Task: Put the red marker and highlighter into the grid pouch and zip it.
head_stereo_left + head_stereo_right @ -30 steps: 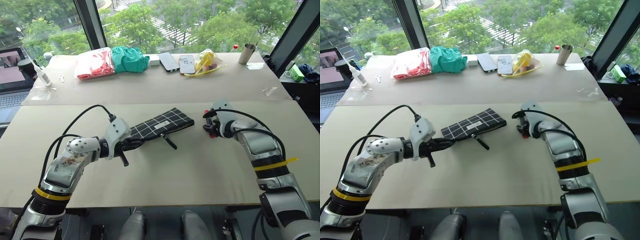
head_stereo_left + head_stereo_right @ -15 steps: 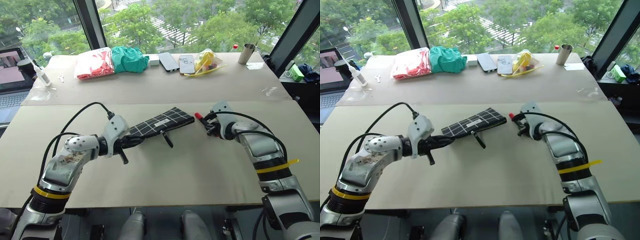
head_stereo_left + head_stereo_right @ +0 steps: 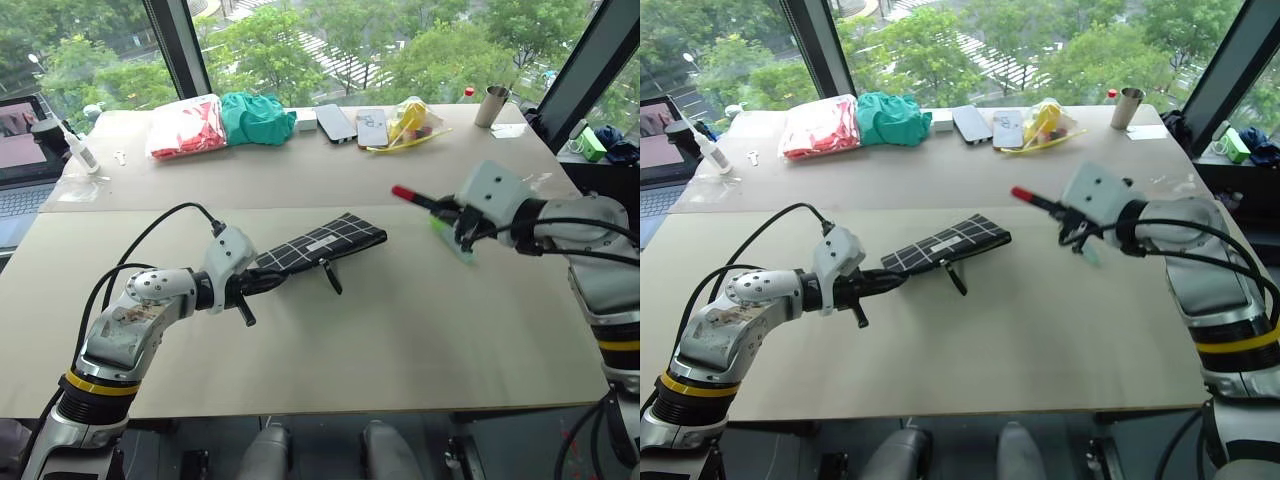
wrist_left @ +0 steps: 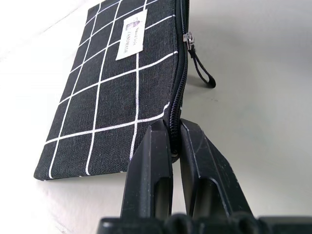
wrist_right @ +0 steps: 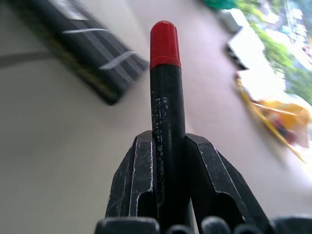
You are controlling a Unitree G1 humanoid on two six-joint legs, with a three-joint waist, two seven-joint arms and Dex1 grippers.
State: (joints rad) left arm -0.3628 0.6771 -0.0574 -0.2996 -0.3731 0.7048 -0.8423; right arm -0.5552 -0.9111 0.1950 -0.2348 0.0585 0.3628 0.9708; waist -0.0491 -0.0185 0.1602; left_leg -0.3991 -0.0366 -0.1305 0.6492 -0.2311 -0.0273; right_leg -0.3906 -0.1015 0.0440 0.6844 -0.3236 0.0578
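Note:
The grid pouch is held up above the near table, black with white lines and a white label. Its zipper strap trails toward me. My left gripper is shut on the pouch's near end, pinching the zipper edge. My right gripper hangs above the table to the right of the pouch, shut on the red marker. The marker's red cap points left toward the pouch. The light green highlighter lies on the table just under that gripper.
On the far table stand a red bag, a green cloth, two phones, a yellow bag and a metal cup. A laptop and a small bottle are at the far left.
My right gripper closed on the red marker, lifted it off the table and drew up and to the right, rolling its wrist. The highlighter now shows beneath it. The left gripper kept still.

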